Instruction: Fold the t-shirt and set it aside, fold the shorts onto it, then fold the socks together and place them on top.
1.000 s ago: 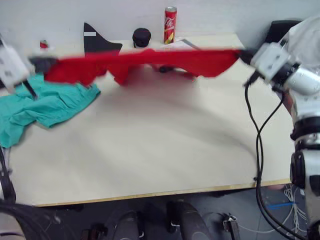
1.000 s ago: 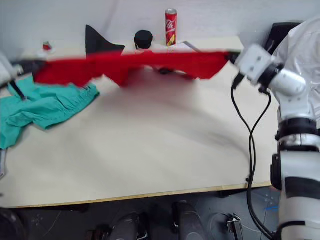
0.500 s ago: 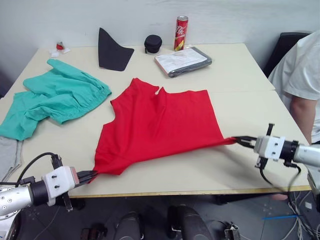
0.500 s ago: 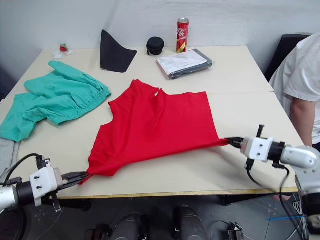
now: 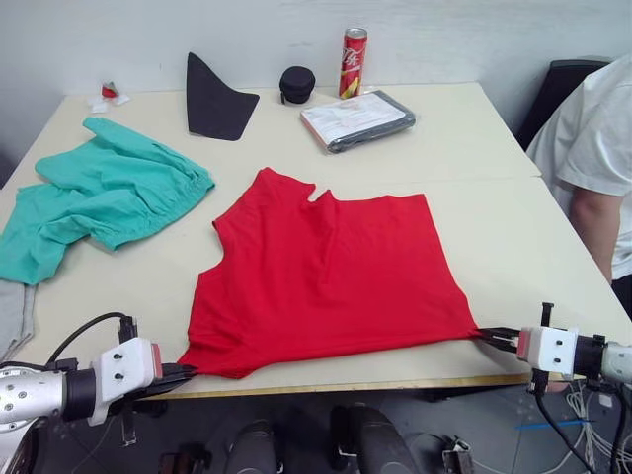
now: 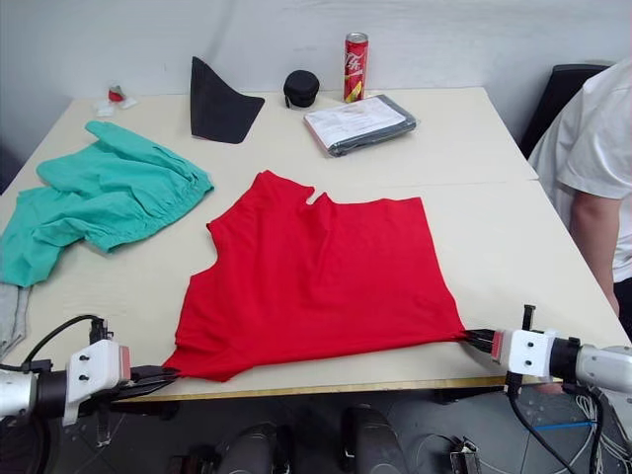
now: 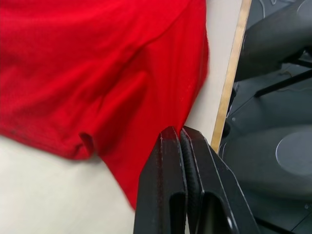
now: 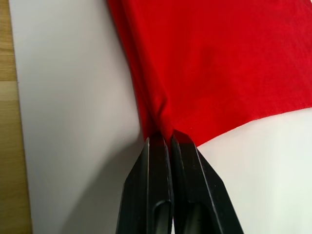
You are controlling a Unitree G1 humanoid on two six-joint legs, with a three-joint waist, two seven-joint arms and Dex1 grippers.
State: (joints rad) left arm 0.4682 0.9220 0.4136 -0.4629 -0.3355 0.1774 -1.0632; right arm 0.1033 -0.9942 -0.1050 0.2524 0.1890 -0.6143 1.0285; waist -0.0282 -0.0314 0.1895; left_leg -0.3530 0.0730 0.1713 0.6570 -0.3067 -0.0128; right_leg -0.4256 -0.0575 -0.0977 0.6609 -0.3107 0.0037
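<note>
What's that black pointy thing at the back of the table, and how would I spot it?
Look along the far edge of the table, left of the red drink can and the small round black pouch. The black fabric piece lies flat there, tapering to a sharp point, unlike the rumpled teal shorts nearer you.

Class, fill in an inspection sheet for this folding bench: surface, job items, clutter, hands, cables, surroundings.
Surface: pale table, wooden front edge.
Job items: t-shirt spread flat; shorts bunched far left; grey sock at the left edge.
Clutter: can, black pointed cloth, black pouch, wrapped packet.
Hands: left hand and right hand pinch the shirt's near corners.
Cables: black cable at the left arm.
Surroundings: person seated right.
</note>
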